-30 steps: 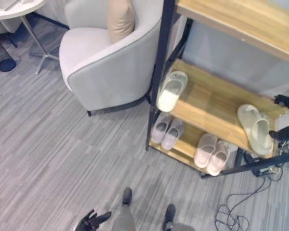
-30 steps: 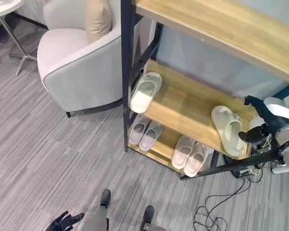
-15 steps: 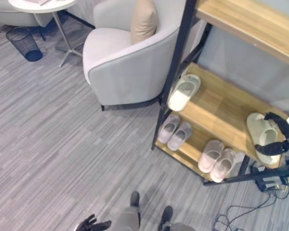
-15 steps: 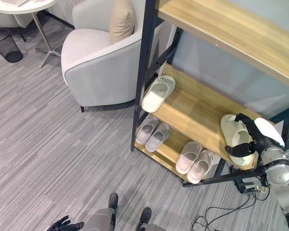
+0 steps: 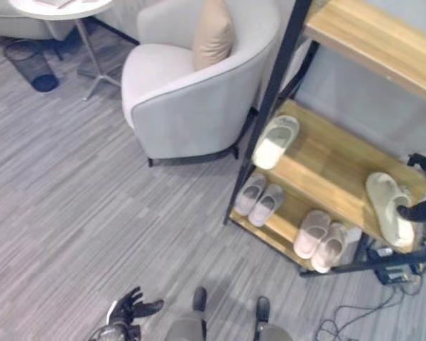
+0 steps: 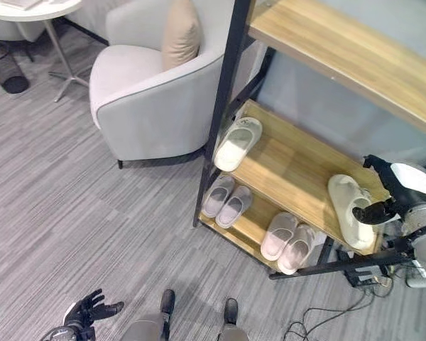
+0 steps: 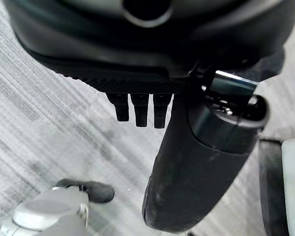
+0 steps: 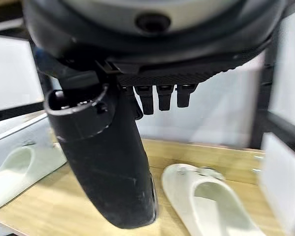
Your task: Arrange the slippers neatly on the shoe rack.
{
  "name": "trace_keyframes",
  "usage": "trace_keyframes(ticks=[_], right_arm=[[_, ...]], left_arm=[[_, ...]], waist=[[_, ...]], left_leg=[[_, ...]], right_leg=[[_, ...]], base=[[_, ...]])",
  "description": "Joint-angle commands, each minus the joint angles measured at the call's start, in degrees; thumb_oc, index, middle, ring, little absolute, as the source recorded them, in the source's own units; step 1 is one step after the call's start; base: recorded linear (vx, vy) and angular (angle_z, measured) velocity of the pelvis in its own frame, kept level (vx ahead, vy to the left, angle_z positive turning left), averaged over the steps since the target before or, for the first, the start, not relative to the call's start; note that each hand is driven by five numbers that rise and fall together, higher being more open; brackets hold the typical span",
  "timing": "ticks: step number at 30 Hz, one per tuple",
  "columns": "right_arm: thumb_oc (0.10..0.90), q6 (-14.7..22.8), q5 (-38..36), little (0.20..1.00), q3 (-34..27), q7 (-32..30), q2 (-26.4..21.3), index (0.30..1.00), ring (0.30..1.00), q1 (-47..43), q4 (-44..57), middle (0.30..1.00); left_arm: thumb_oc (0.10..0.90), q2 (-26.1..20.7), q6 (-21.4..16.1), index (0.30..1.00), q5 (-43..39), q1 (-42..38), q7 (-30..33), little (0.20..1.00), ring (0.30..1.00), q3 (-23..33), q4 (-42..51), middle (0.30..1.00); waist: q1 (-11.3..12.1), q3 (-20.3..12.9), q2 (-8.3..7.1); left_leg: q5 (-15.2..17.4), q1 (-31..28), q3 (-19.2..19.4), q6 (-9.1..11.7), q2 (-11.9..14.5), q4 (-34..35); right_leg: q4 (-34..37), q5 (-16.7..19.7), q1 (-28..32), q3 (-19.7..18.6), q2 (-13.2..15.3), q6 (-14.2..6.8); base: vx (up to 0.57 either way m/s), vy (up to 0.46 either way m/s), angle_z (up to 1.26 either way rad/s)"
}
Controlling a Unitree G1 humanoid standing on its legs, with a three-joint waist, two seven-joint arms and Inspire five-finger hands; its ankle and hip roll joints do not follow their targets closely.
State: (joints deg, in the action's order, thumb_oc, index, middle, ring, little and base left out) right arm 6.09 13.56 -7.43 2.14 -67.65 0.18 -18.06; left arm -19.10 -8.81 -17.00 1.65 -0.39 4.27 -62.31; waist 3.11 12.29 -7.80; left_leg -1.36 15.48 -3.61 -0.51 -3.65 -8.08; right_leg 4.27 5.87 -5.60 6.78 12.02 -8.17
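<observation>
Resting at opposite ends of the shoe rack's (image 6: 298,167) middle shelf, the two cream slippers (image 6: 351,209) (image 6: 236,143) are not yet paired. The right hand (image 6: 390,195), fingers loosely spread and holding nothing, hovers beside one. The left hand (image 6: 89,310) hangs relaxed, empty.

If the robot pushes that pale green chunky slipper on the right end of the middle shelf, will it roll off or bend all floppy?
The pale green chunky slipper will probably slide, not roll: it lies flat on its sole on the wooden middle shelf. Its thick moulded shape suggests it stays fairly stiff and light. It sits near the shelf's front edge, beside the right hand, so a careless push might tip it off.
</observation>
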Motion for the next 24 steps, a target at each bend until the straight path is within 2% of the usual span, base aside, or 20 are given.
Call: trace_keyframes(ticks=[1,5,14,17,21,24], right_arm=[[0.800,-0.4,1.7,0.900,-3.4,-1.7,-11.1,0.900,0.900,-6.5,-4.3,0.900],[0.800,-0.3,-0.3,0.900,-2.8,-0.7,-13.0,0.900,0.900,-6.3,-6.1,0.900],[0.800,-0.7,-3.4,0.900,-0.6,2.5,-17.5,0.900,0.900,-6.9,-9.6,0.900],[0.800,-0.4,-5.0,0.900,3.7,5.3,-19.8,0.900,0.900,-9.4,-9.7,0.900],[0.800,-0.1,-5.4,0.900,7.5,5.9,-21.0,0.900,0.900,-12.5,-9.2,0.900],[0.800,0.1,-4.3,0.900,13.6,6.5,-22.9,0.900,0.900,-18.1,-9.3,0.900]], left_arm=[[0.800,-1.1,-0.8,0.900,-0.1,2.4,0.0,0.900,0.900,-1.5,-1.0,0.900],[0.800,-0.7,-0.8,0.900,-1.8,2.2,0.0,0.900,0.900,-1.3,-1.6,0.900],[0.800,-0.7,-0.4,0.900,-5.9,1.1,-0.8,0.900,0.900,-1.0,-2.8,0.900],[0.800,-0.6,-0.3,0.900,-8.9,0.2,-1.5,0.900,0.900,-0.5,-2.8,0.900],[0.800,0.0,-0.3,0.900,-11.0,-0.5,-1.8,0.900,0.900,-0.3,-2.6,0.900],[0.800,0.4,-0.8,0.900,-13.4,-1.5,-1.6,0.900,0.900,-0.9,-1.4,0.900]], waist=[[1.7,-3.0,-0.57],[1.6,-2.1,-0.72],[1.0,-0.3,-1.03],[0.7,1.2,-0.81],[0.6,1.9,-0.60],[0.9,3.4,-0.21]], left_leg=[[2.5,-0.4,-2.2,3.0,4.3,1.5],[1.0,1.1,-3.1,3.9,5.6,3.0],[0.5,2.3,-3.5,4.4,6.2,3.0],[0.0,3.2,-3.2,4.7,6.2,3.0],[-0.5,3.8,-3.1,4.7,6.2,3.4],[-1.4,5.1,-2.9,4.7,6.0,4.1]], right_leg=[[-2.2,-1.0,-1.2,0.4,-1.4,-1.5],[-1.9,-1.5,-2.5,1.3,-2.7,-0.8],[-3.5,-2.6,-4.4,1.5,-3.5,0.1],[-4.1,-2.6,-5.7,1.4,-3.6,0.4],[-4.3,-2.5,-6.7,1.2,-3.6,0.4],[-4.6,-2.3,-8.2,1.2,-3.5,0.5]], base=[[-0.01,-0.129,0.04],[-0.02,-0.095,-0.01],[0.00,-0.030,-0.02],[-0.04,-0.005,-0.02],[-0.01,0.003,-0.01],[-0.03,0.017,-0.06]])
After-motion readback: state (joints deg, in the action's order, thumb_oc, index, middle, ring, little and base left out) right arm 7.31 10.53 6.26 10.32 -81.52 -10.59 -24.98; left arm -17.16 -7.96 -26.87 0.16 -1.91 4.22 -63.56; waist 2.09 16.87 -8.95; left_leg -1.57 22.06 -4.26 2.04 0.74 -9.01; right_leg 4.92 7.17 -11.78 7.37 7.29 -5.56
